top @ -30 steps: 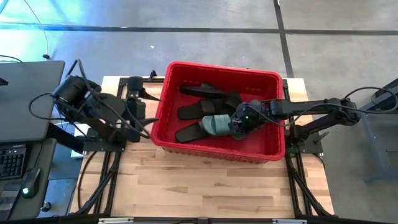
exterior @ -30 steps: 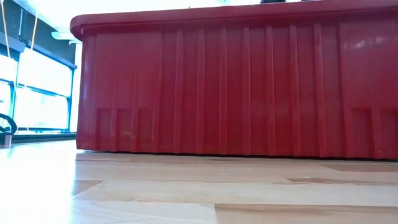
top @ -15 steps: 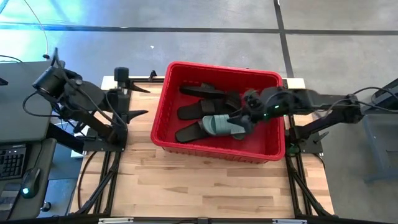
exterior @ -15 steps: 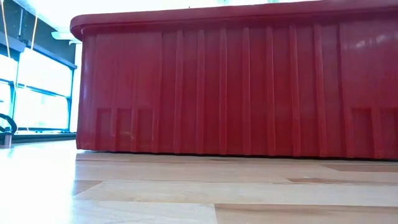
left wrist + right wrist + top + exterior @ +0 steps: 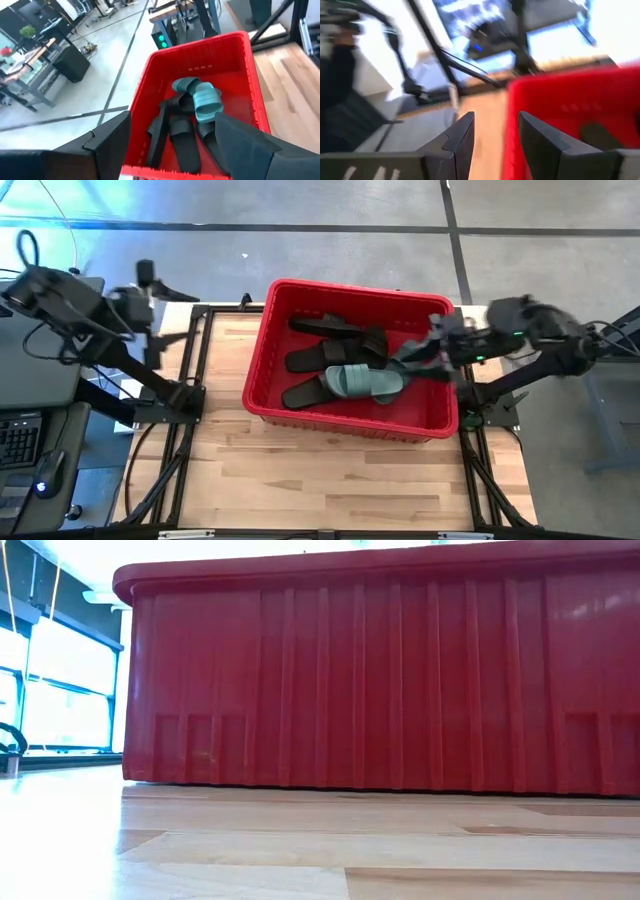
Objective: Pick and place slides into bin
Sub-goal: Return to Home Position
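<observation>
The red bin (image 5: 350, 288) stands on the far middle of the table; its wall fills the low view (image 5: 380, 680). Several black slides (image 5: 330, 345) and the sage-green slides (image 5: 365, 383) lie piled on its floor, and they also show in the left wrist view (image 5: 200, 97). My right gripper (image 5: 428, 352) is open and empty above the bin's right part, by its right wall; its own view (image 5: 495, 135) shows the bin's rim (image 5: 570, 82). My left gripper (image 5: 160, 290) is open and empty, raised beyond the table's far-left corner (image 5: 170, 150).
Bare wooden tabletop (image 5: 340, 470) lies in front of the bin. Dark frame rails (image 5: 190, 380) run along both side edges of the table. A desk with a keyboard (image 5: 20, 440) stands off the left side.
My right gripper has drawn back from the green slide, up and toward the table's right edge; the slide now lies uncovered in the bin. My left arm has swung away from the bin, toward the table's far-left corner and up.
</observation>
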